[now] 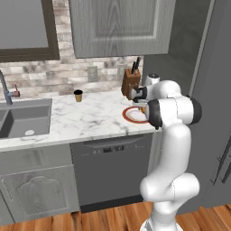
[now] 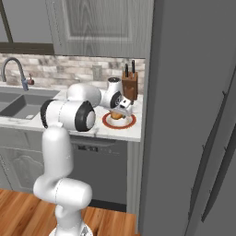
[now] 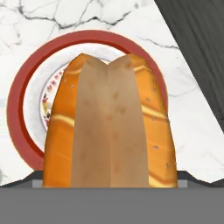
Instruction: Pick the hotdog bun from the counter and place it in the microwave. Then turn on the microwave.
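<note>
Left base view: your arm reached over the worktop (image 1: 90, 117), its claw (image 1: 140, 104) low above the red-rimmed plate (image 1: 131, 115) at the worktop's three o'clock end. A knife block (image 1: 130, 81) stood at the plate's twelve o'clock, a dark cup (image 1: 78, 95) well apart toward ten o'clock.

Right base view: the hotdog bun (image 2: 117, 117) was held in the claw, just over the plate.

Hand view: the bun filled the centre, running from twelve to six o'clock over the plate. The tips were hidden behind it; the claw was closed on the bun's sides, holding it.

In my judgement you were on the pick step. Next calls for lifting the gripped bun, then carrying it to the microwave.
</note>
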Tool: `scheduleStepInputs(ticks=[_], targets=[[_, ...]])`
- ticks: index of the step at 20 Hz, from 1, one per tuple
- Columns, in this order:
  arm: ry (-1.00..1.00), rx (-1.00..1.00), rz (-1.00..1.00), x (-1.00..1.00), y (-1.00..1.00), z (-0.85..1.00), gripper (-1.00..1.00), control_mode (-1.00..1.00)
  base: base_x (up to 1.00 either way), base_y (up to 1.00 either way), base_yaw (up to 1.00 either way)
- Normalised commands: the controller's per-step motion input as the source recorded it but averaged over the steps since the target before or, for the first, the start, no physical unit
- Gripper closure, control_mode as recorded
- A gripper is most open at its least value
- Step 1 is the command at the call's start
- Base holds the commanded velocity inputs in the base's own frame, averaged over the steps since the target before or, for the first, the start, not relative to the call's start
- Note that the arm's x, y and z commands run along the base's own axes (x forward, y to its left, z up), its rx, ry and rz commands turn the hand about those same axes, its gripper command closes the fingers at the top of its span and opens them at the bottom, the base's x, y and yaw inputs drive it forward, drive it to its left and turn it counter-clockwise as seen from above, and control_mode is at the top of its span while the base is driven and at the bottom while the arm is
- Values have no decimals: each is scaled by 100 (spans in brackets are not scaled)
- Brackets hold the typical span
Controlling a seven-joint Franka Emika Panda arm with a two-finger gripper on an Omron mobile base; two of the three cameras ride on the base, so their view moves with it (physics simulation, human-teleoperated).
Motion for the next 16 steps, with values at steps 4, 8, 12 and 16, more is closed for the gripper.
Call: scheduleStepInputs(ticks=[4,8,12,16], targets=[[-4,0,-11,-43,0,25,100,-100,0,0,0],[-3,0,-8,-44,0,16,100,-100,0,0,0],[-2,0,-3,-51,0,11,100,-100,0,0,0],[-5,0,0,-52,0,10,100,-100,0,0,0]])
